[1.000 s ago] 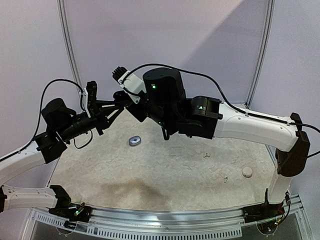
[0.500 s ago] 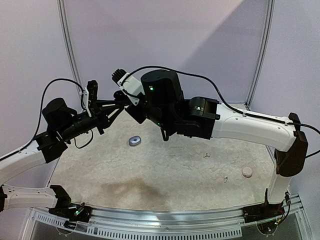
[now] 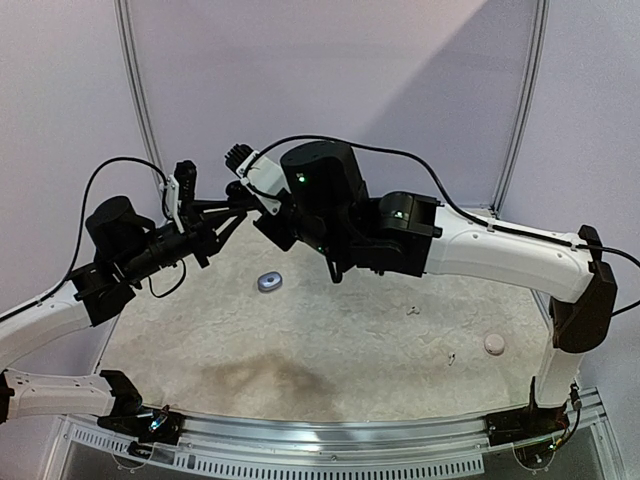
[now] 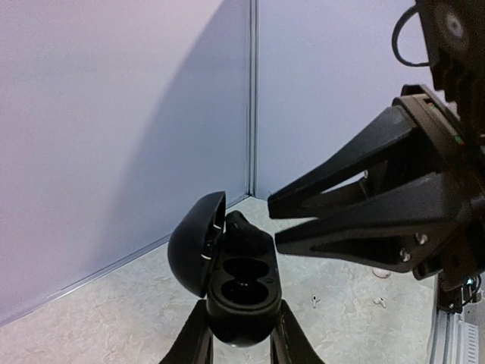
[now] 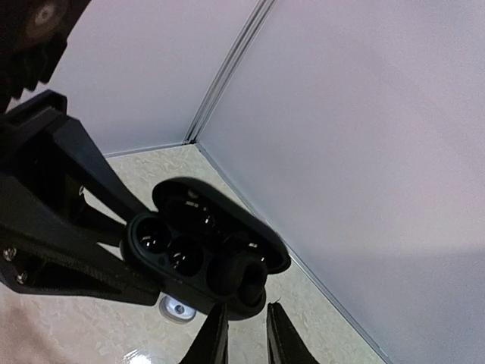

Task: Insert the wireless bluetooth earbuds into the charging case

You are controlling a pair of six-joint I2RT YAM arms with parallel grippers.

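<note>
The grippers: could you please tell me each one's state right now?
Left gripper: closed on the open black charging case.
Right gripper: slightly open, holding nothing.

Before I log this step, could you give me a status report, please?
Left fingers shut on open charging case. Right fingers parted beside it, empty. Black earbud in case. Nothing blocking.

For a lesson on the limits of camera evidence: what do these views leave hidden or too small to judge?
Top view: the black charging case is lost between the left gripper and right gripper.
Wrist views: its wells are black on black; whether an earbud sits home is unclear.
Top view: specks on the table, too small to identify.
Right wrist view: the grey case, half hidden behind the black one.
</note>
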